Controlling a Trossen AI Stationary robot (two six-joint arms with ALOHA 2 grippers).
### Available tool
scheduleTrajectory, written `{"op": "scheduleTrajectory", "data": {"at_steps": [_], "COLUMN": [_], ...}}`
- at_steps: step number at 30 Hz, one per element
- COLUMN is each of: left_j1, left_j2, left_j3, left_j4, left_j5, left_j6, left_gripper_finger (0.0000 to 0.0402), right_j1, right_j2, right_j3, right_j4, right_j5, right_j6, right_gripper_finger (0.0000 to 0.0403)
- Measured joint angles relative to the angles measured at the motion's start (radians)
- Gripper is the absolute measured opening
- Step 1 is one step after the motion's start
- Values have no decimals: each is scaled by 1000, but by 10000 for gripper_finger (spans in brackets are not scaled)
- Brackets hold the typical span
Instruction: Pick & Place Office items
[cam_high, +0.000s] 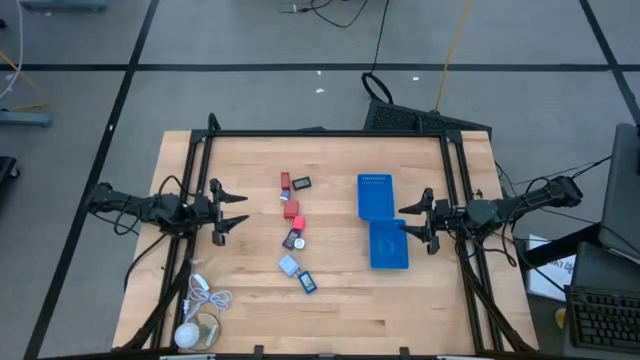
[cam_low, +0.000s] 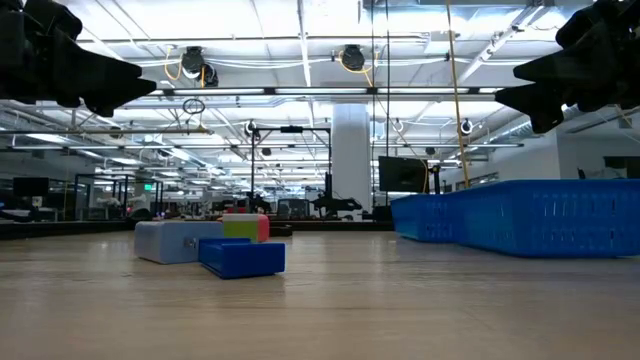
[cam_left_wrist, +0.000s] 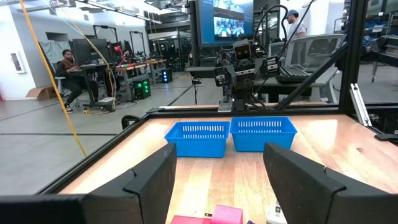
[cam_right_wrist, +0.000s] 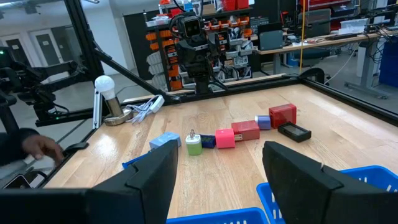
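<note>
- Blue trays, two of them set end to end, sit on the right half of the wooden table; from above both look bare inside, so I judge nothing has been placed yet.
- Every one of the office items lies loose in a ragged line down the middle of the table, well apart from the trays.
- At the far end of that line a red block lies just beside a flat black piece.
- Further along come a second red block, a dark piece with a small white one, a pale grey-blue block and a blue block.
- Over the table's left edge the left gripper hovers with its fingers spread and nothing between them, short of the items.
- Near the seam between the two trays the right gripper hangs in the air, likewise parted and empty.
- A coiled white cable with a round white object rests at the near left corner, away from the work.
- By my reading the task is at its very start: no piece is lifted, none is gripped, and all of them are left to carry across.
</note>
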Motion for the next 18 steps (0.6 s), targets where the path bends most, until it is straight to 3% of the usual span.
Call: {"op": "scheduleTrajectory", "data": {"at_steps": [18], "left_j1": [0], "left_j2": [0], "left_j3": [-5], "left_j4": [43], "left_j5": [0], "left_j6": [-40], "left_gripper_finger": [241], "right_j1": [0], "right_j2": [0], "right_j3": [0], "right_j4": [0], "right_j5": [0], "right_j6": [0], "right_gripper_finger": [226]}}
